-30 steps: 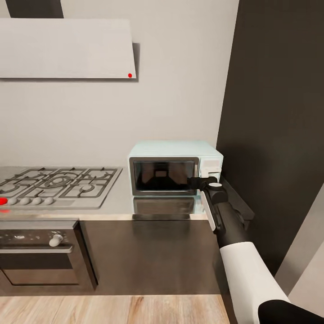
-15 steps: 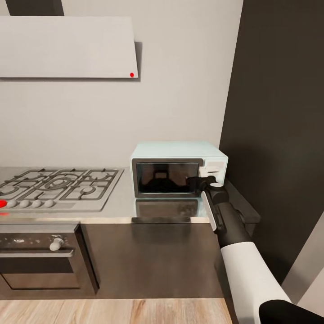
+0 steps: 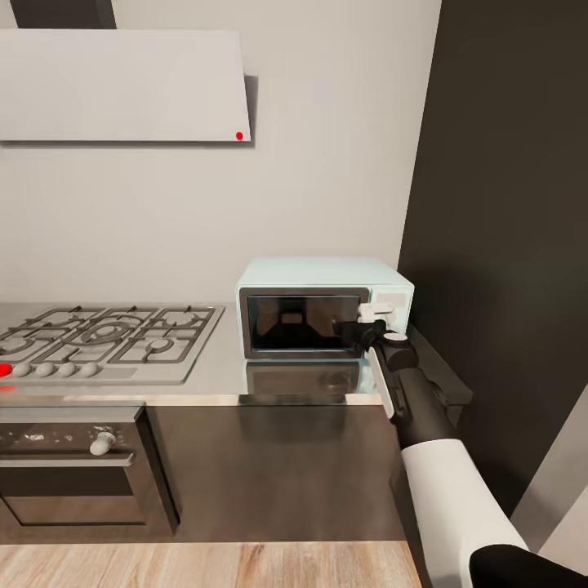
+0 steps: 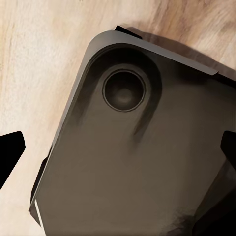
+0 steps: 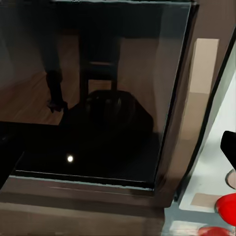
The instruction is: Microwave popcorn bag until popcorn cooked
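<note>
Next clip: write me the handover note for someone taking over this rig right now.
Right gripper: at the microwave front, where the dark door meets the control panel; open or shut unclear.
Left gripper: black fingers spread apart, empty, over a dark rounded part above wood floor.
Microwave door looks closed; it stands on the countertop right of the gas hob.
Popcorn bag: unseen, possibly inside; the glass is too dark to tell.
Left: confirm the bag's location, then heating.
</note>
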Motion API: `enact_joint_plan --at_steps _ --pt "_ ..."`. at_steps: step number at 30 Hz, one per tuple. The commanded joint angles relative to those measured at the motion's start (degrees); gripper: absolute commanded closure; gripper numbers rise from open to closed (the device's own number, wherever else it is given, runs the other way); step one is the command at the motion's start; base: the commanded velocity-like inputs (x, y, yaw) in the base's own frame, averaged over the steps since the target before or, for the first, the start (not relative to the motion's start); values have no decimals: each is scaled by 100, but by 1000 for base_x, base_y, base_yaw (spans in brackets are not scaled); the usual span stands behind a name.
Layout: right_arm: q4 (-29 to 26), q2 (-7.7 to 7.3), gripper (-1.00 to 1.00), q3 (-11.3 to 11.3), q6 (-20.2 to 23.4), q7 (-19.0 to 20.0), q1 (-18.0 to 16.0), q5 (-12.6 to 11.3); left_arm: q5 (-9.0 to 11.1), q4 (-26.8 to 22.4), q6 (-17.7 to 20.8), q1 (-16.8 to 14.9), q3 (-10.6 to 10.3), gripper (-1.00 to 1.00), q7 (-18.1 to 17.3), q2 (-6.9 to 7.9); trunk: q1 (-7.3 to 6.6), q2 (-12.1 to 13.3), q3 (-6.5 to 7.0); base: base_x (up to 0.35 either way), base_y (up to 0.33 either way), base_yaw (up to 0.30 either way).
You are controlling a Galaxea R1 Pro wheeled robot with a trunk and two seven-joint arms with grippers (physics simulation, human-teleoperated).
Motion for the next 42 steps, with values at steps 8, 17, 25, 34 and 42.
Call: enact_joint_plan --at_steps 8,17,25,34,42 --pt "27 -96 -100 -257 67 45 -3 46 6 -2 -7 -1 27 -100 -3 -3 0 -3 -6 0 0 0" --pt "31 -296 -100 -485 -222 63 -3 34 3 -2 -11 -1 24 -100 -4 -1 0 -3 -6 0 0 0" --pt "133 -264 -100 -484 -456 53 -3 19 2 -2 -6 -1 24 -100 -5 -4 0 -3 -6 0 0 0" --pt "150 -231 -100 -476 -485 53 -3 18 2 -2 -11 -1 25 -100 -3 -4 0 -3 -6 0 0 0" --pt "445 -242 -100 -479 -772 49 -3 36 5 -2 -2 -1 24 -100 -11 5 0 -3 -6 100 0 0"
